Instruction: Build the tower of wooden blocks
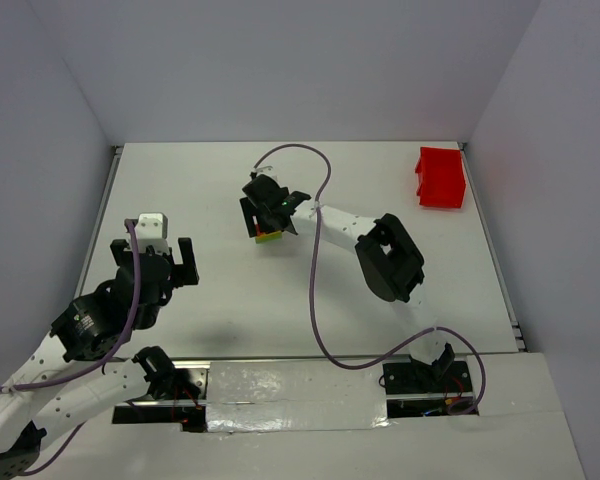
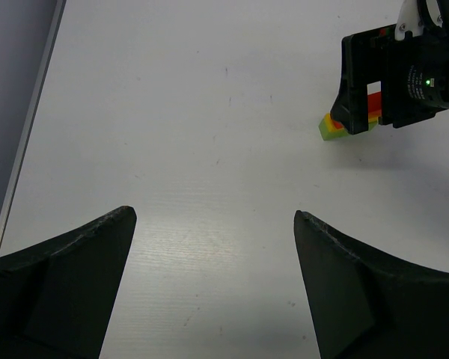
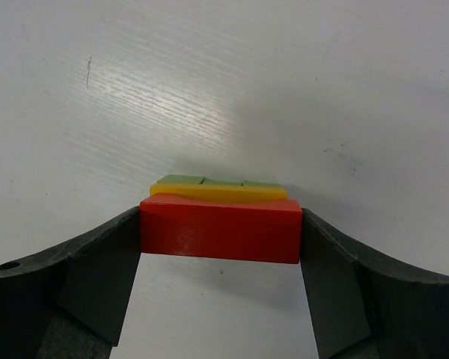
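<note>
A white table (image 1: 280,190) with a faintly scuffed top was enclosed on three sides by plain, pale grey-lavender walls (image 1: 280,60). A metal rail (image 1: 96,230) was fitted along its left edge, and a glossy white strip (image 1: 290,385) was laid across its near edge. Soft light was reflected as a bright patch on the tabletop.

The whole counter (image 1: 230,180) is seen from above. The wood block tower (image 3: 220,224) is shared, closest in the right wrist view.

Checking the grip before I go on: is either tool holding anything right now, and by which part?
The right tool grips the red block by its two short ends. The left tool is open, holding nothing.
</note>
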Robot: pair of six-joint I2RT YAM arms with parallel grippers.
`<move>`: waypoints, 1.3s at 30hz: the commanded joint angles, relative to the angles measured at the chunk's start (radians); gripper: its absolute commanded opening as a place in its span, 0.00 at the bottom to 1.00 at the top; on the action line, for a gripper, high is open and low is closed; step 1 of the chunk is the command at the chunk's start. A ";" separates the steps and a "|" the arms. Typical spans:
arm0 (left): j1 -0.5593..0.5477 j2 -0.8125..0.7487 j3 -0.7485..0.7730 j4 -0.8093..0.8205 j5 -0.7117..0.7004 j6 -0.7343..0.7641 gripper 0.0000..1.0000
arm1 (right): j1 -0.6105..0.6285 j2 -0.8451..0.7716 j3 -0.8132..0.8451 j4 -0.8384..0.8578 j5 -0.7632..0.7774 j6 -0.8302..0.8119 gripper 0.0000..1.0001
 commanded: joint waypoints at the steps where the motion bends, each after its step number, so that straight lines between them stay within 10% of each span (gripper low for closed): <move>1: 0.005 0.005 -0.004 0.036 0.006 0.015 0.99 | -0.005 0.007 0.034 0.011 0.005 0.001 0.34; 39: 0.014 0.011 -0.009 0.045 0.026 0.024 0.99 | -0.005 -0.029 0.032 0.020 -0.010 0.035 0.36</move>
